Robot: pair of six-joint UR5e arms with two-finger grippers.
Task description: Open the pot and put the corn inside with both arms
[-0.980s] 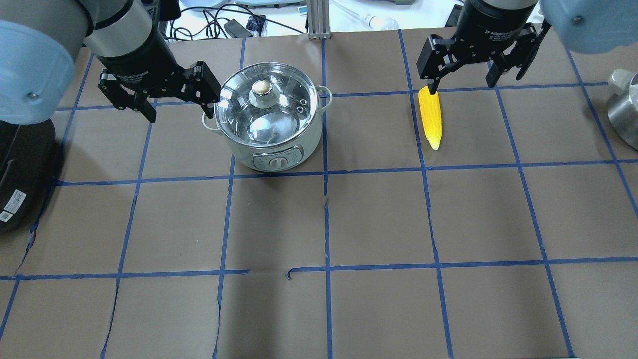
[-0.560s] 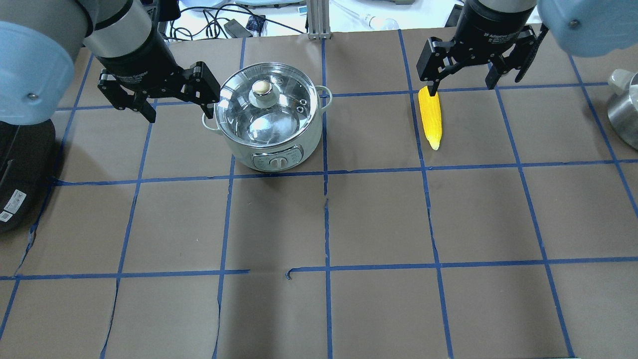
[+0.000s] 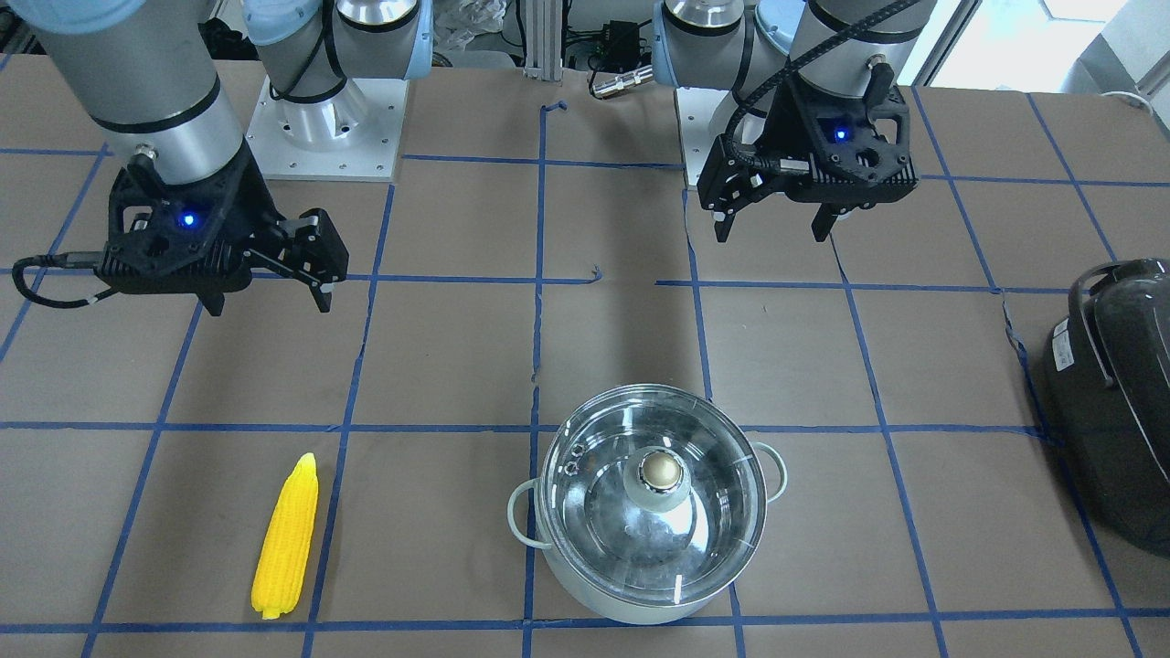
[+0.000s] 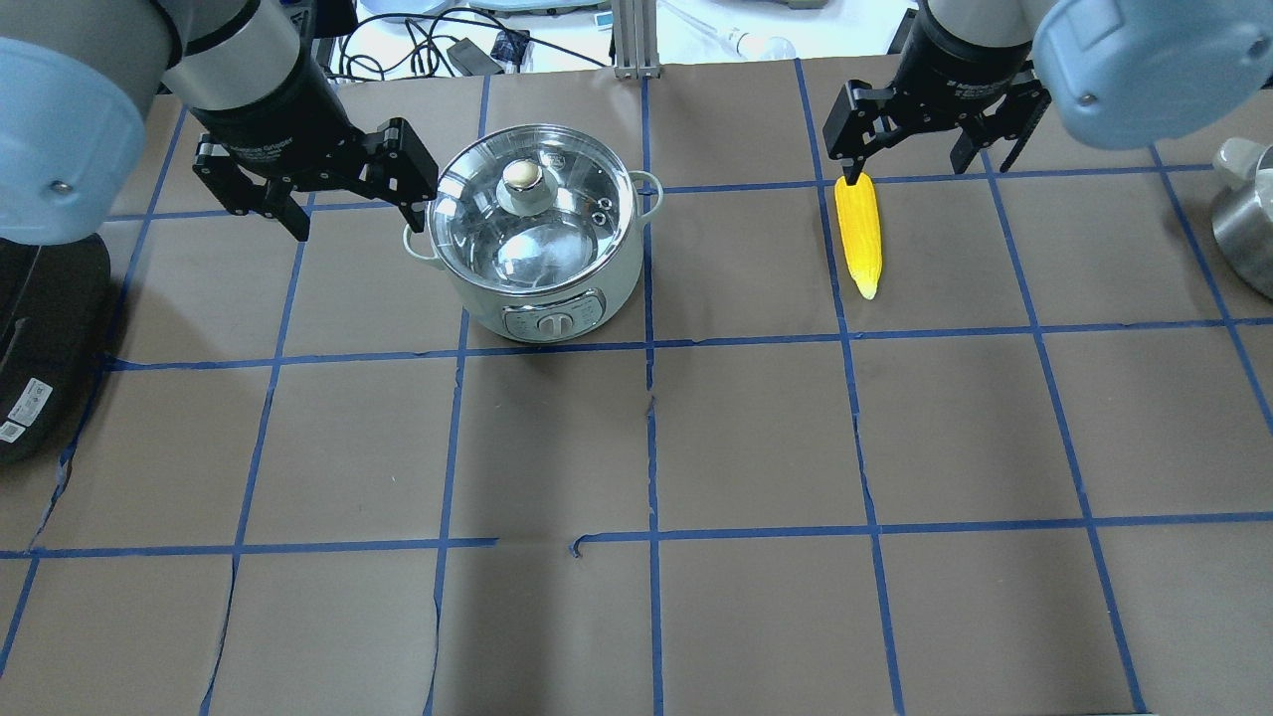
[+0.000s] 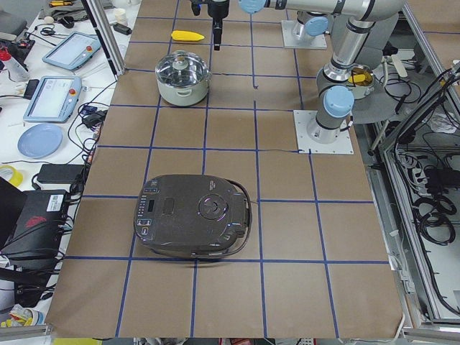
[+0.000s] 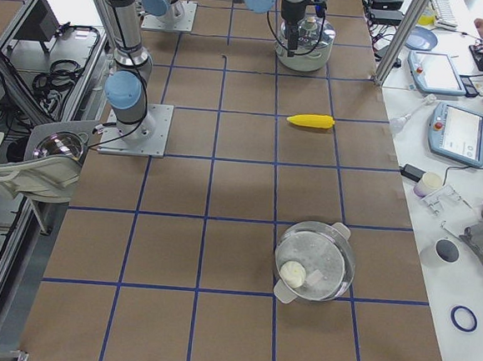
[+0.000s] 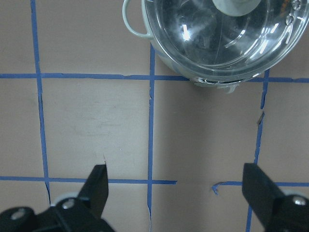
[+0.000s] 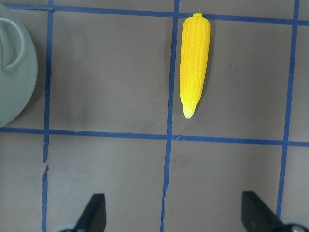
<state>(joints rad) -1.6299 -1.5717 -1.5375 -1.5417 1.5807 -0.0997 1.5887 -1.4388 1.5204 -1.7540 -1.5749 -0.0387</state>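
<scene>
The pot (image 4: 557, 308) stands at the back left of the table with its glass lid (image 4: 562, 214) on; it also shows in the front view (image 3: 640, 608) and the left wrist view (image 7: 217, 43). The corn (image 4: 859, 234) lies flat at the back right, tip toward the robot, and also shows in the front view (image 3: 286, 539) and the right wrist view (image 8: 194, 63). My left gripper (image 4: 358, 224) is open and empty, in the air just left of the pot. My right gripper (image 4: 905, 167) is open and empty, high up on my side of the corn.
A large dark grey cooker (image 4: 40, 338) sits at the table's left edge (image 3: 1111, 402). Another steel pot (image 4: 1243, 229) stands at the right edge. Cables and tablets lie beyond the far edge.
My right gripper has shifted slightly toward the far edge and looks smaller, staying open short of the corn. My left gripper has barely moved. Pot and corn are still.
</scene>
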